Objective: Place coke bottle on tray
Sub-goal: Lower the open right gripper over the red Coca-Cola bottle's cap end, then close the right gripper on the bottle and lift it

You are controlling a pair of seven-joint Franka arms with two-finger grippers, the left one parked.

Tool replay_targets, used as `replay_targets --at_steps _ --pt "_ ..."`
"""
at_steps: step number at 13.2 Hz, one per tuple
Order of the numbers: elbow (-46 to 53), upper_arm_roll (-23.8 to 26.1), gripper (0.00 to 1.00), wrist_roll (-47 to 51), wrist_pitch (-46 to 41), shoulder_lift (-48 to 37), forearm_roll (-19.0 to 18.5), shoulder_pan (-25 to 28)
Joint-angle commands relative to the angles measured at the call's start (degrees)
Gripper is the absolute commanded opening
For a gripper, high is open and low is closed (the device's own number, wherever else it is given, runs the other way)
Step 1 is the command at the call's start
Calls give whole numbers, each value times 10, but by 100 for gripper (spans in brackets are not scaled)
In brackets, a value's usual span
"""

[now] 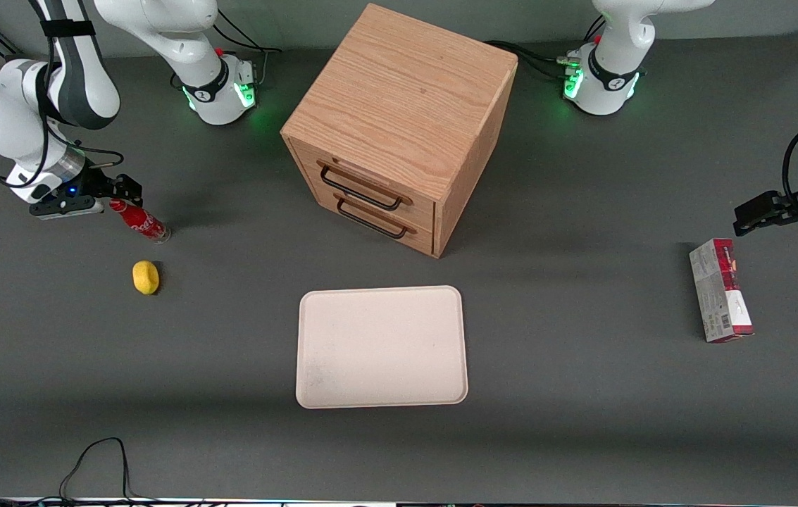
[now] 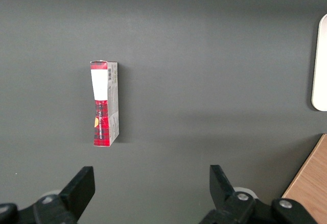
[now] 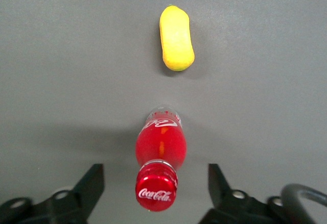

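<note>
The tool (image 3: 156, 183) is spread wide, its fingers (image 3: 92, 180) on either side of the coke bottle's (image 3: 159, 155) cap without touching it. The bottle rests on the surface (image 1: 582, 394), well apart from the tray (image 1: 381, 346).

A bottle (image 1: 139, 221) stands on the table (image 1: 582, 394) toward the working arm's end, with the claw (image 1: 114, 194) spread wide around its cap. A lemon (image 1: 146, 277) lies on the table near the bottle, closer to the front camera. A tray (image 1: 382, 346) sits flat at the table's middle, in front of a cabinet (image 1: 399, 127) with two drawers. A carton (image 1: 720, 290) lies on the table toward the parked arm's end, well apart from the tray.
</note>
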Motion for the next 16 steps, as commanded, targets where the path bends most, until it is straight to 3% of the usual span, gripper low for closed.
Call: replay_targets --at_steps 1,11,16 --pt "-6 -18 0 -12 0 -11 -13 -2" --pt "0 -24 0 -8 -29 -26 -13 3" --pt "89 -7 0 17 -172 -57 -12 9"
